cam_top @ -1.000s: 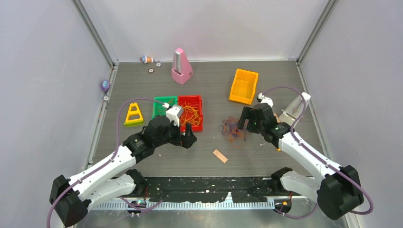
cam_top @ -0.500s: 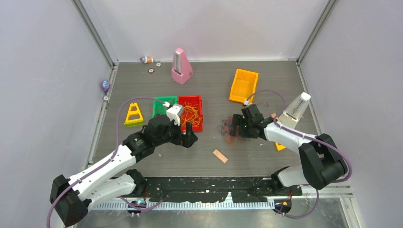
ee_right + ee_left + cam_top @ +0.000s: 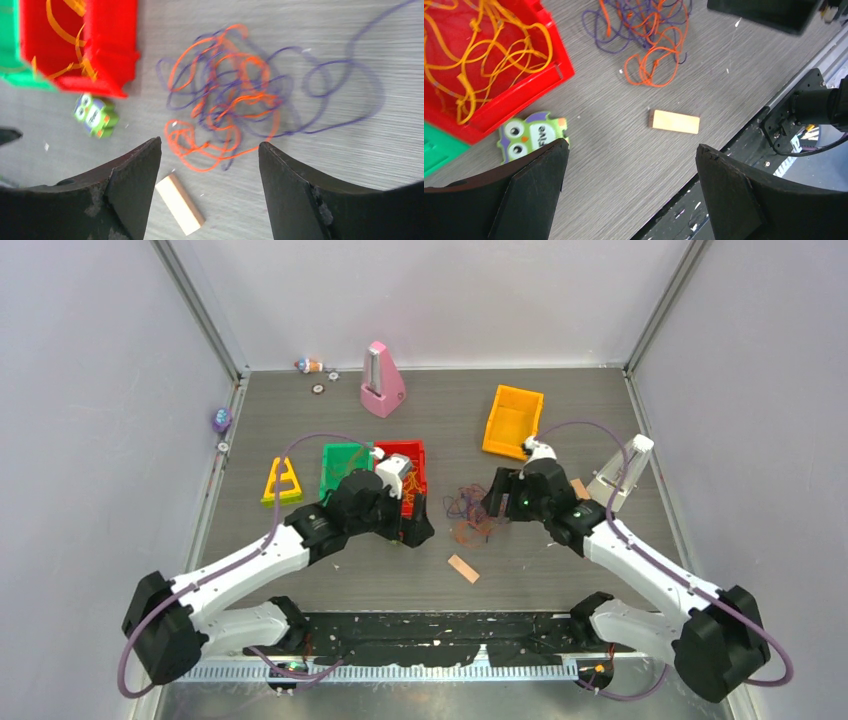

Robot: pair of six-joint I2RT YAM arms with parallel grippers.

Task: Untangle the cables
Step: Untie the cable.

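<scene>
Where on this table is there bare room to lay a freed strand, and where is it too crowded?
Bare table lies between the pink metronome and the yellow bin, and at the front between the wooden block and the right arm. The middle is crowded: the red tray, the cables and the left arm sit close together.

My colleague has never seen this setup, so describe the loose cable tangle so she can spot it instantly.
Find the red bin at the middle of the grey table. Right of it on the bare tabletop, just beyond a small wooden block, lies the loose cable tangle. Unlike the orange-yellow strands inside the bin, it mixes orange and dark purple loops.
</scene>
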